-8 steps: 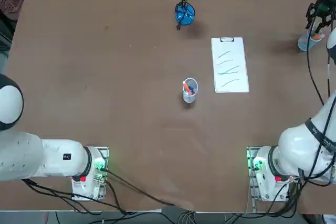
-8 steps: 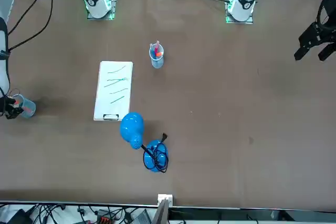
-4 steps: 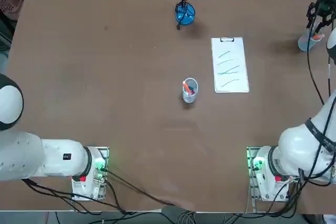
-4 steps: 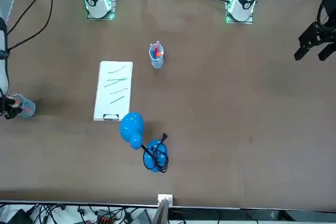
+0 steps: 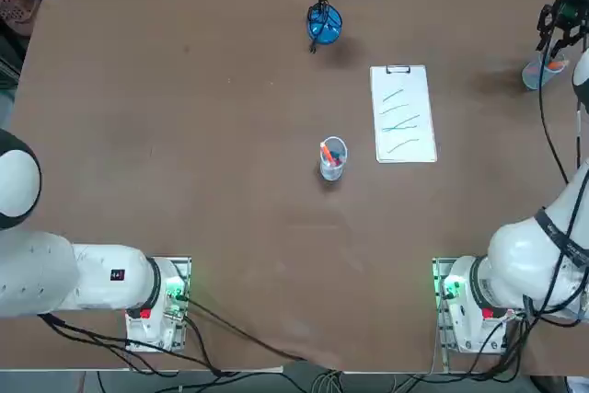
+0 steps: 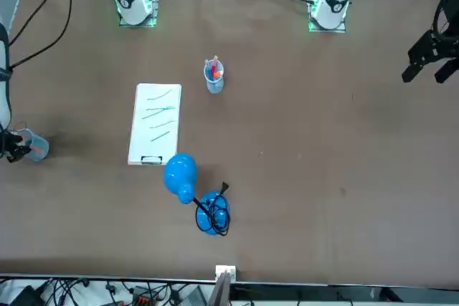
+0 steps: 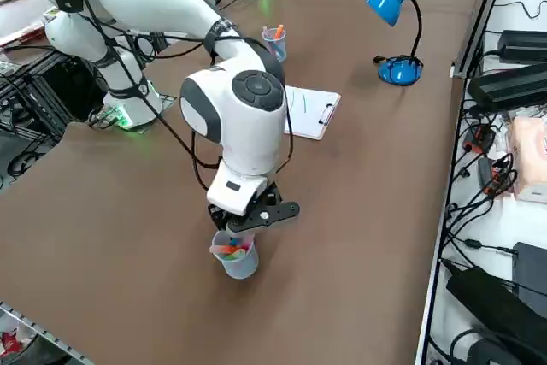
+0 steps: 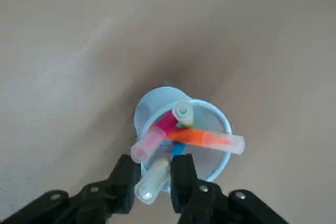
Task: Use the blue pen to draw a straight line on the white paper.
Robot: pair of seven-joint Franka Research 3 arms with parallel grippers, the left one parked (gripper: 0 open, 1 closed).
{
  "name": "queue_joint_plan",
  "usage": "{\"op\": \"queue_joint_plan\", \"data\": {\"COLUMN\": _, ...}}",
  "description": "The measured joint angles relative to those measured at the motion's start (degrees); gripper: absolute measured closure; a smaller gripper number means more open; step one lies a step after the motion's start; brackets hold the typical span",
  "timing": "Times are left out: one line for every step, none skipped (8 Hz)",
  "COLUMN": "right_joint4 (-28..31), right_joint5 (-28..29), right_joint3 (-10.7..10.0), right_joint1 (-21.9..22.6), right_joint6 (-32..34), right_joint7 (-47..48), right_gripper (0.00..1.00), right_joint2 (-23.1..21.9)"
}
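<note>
My right gripper hangs over a clear cup at the table's far right edge. Its fingers press on both sides of a pale pen with a blue stretch, the blue pen, which leans out of the cup. Orange and pink pens lie across the same cup. The top view shows this gripper above the cup. In the right side view the gripper sits just over the cup. The white paper lies on its clipboard mid-table, marked with green lines, well apart from the gripper.
A second clear cup of pens stands near the table's middle, beside the paper. A blue desk lamp sits at the far edge. The table's right edge runs close by the gripper's cup.
The right gripper has shifted slightly over the cup. Paper, middle cup and lamp have not moved.
</note>
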State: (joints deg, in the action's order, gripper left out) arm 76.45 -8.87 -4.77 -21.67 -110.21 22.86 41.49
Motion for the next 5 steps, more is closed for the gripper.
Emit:
{"op": "queue_joint_plan", "data": {"right_joint4": -0.07, "right_joint5": 0.0, "right_joint3": -0.04, "right_joint1": -0.01, "right_joint6": 0.02, "right_joint7": 0.0, "right_gripper": 0.68, "right_joint2": -0.04}}
{"op": "queue_joint_plan", "data": {"right_joint4": -0.16, "right_joint5": 0.0, "right_joint3": -0.14, "right_joint1": -0.06, "right_joint6": 0.08, "right_joint7": 0.0, "right_gripper": 0.7, "right_joint2": -0.14}}
{"op": "queue_joint_plan", "data": {"right_joint4": -0.26, "right_joint5": -0.04, "right_joint3": -0.38, "right_joint1": -0.11, "right_joint6": 0.14, "right_joint7": 0.0, "right_gripper": 0.75, "right_joint2": -0.19}}
{"op": "queue_joint_plan", "data": {"right_joint4": -0.44, "right_joint5": -0.03, "right_joint3": -0.51, "right_joint1": -0.28, "right_joint6": 0.28, "right_joint7": 0.0, "right_gripper": 0.78, "right_joint2": -0.24}}
{"op": "queue_joint_plan", "data": {"right_joint4": -0.68, "right_joint5": -0.02, "right_joint3": -0.51, "right_joint1": -0.38, "right_joint6": 0.33, "right_joint7": 0.0, "right_gripper": 0.78, "right_joint2": -0.33}}
